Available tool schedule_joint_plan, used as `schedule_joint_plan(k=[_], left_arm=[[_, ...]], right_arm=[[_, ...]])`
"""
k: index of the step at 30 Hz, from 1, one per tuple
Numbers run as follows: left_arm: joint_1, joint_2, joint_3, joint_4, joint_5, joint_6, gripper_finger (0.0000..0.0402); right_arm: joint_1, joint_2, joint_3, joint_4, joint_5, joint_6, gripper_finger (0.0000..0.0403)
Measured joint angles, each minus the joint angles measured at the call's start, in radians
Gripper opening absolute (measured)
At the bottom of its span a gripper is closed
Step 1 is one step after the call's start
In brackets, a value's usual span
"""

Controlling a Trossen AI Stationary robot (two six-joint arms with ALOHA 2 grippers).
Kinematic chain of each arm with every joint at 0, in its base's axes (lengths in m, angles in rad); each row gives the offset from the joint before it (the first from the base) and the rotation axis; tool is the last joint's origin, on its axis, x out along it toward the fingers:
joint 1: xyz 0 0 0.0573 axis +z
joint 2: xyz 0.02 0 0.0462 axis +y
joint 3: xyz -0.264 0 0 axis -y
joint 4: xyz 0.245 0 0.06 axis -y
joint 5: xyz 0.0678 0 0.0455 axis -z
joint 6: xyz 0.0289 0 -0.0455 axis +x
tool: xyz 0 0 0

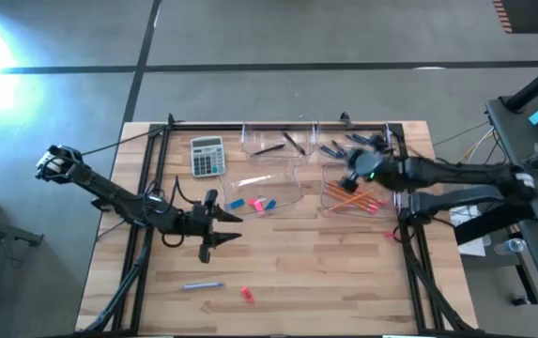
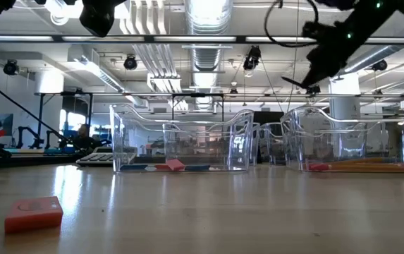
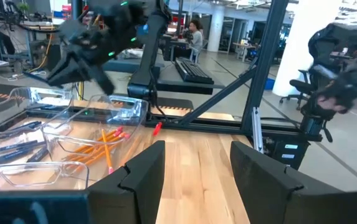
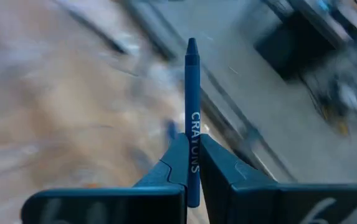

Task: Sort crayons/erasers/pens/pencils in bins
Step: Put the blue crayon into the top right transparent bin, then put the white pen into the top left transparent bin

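My right gripper [image 4: 192, 146] hangs above the right-hand bins [image 1: 353, 192], shut on a blue crayon [image 4: 192, 93]; in the high view it is a dark blur [image 1: 358, 166]. The near right bin holds orange pencils [image 1: 355, 199]. Blue crayons lie in the far right bin [image 1: 358, 145], dark pens in the far left bin [image 1: 273, 145], and pink and blue erasers in the near left bin [image 1: 267, 192]. A pink eraser [image 1: 247, 294] and a blue stick [image 1: 201, 284] lie flat on the table near the front. My left gripper [image 1: 236, 226] waits open, left of centre, with nothing between its fingers. My right gripper pinches the blue crayon between its two fingers on the printed label [image 4: 194, 163], toward the blunt end. The crayon lies along the fingers and sticks out past their tips, pointed end [image 4: 192, 45] ahead. It is lifted clear of bins and table.
A grey calculator [image 1: 207, 155] lies at the far left beside the bins. A small red piece [image 1: 390, 234] lies by the right frame rail. Black frame rails [image 1: 156, 178] run along both table sides. Bare wood spans the near half of the table [image 1: 325, 282].
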Motion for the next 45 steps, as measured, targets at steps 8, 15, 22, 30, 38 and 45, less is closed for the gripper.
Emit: schedule_joint_plan(k=[8, 15, 22, 30, 38, 45], left_arm=[[0.0, -0.001, 0.001, 0.002, 0.0, 0.0, 0.0169], [0.0, 0.0, 0.001, 0.002, 0.0, 0.0, 0.0169], [0.0, 0.0, 0.001, 0.001, 0.0, 0.0, 0.0169], [0.0, 0.0, 0.001, 0.001, 0.0, 0.0, 0.0169], [-0.014, 0.0, 0.083, -0.252, -0.001, -0.018, 0.0169], [-0.058, 0.077, 0.268, -0.716, 0.0, -0.188, 0.0169]], right_arm=[[-0.35, -0.067, -0.117, -0.003, -0.191, 0.034, 0.0013], [-0.473, 0.014, -0.141, -0.001, -0.271, 0.049, 0.0015], [-0.477, 0.053, -0.126, 0.014, -0.262, 0.044, 0.0079], [-0.473, 0.04, -0.071, 0.002, -0.255, 0.068, 0.0152], [-0.327, -0.048, 0.027, -0.021, -0.545, 0.185, 0.0163], [0.003, -0.141, 0.024, 0.083, -0.5, 0.268, 0.0147]])
